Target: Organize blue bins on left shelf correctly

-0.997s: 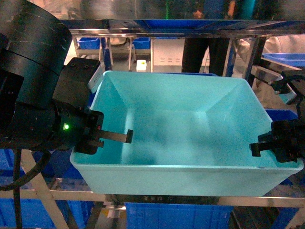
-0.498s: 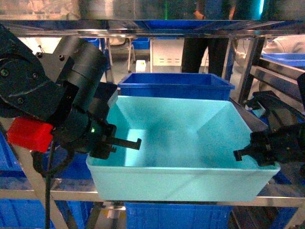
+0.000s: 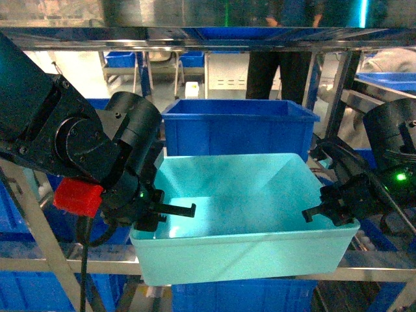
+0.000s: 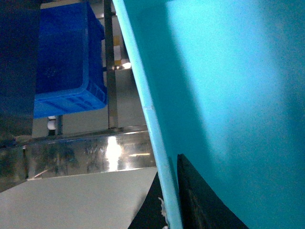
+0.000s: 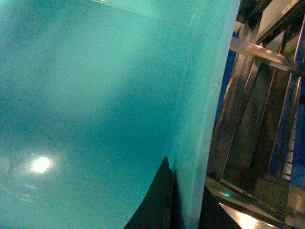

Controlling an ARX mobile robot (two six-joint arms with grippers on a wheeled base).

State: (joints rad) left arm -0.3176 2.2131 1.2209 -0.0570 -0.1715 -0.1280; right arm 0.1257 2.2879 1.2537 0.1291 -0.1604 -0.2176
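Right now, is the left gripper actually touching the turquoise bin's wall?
Touching. In the left wrist view, the left gripper's dark fingers sit on both sides of the turquoise bin's rim, with no gap visible.

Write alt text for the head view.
Two black grippers, left and right, clamp opposite side walls of an empty turquoise bin on a steel shelf rail. A deeper dark blue bin sits behind it.

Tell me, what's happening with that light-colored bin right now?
Both arms hold the turquoise bin between them. The left gripper clamps its left wall and the right gripper its right wall, one finger on each side of the rim. The bin looks empty and sits at the shelf's front rail, in front of a dark blue bin.
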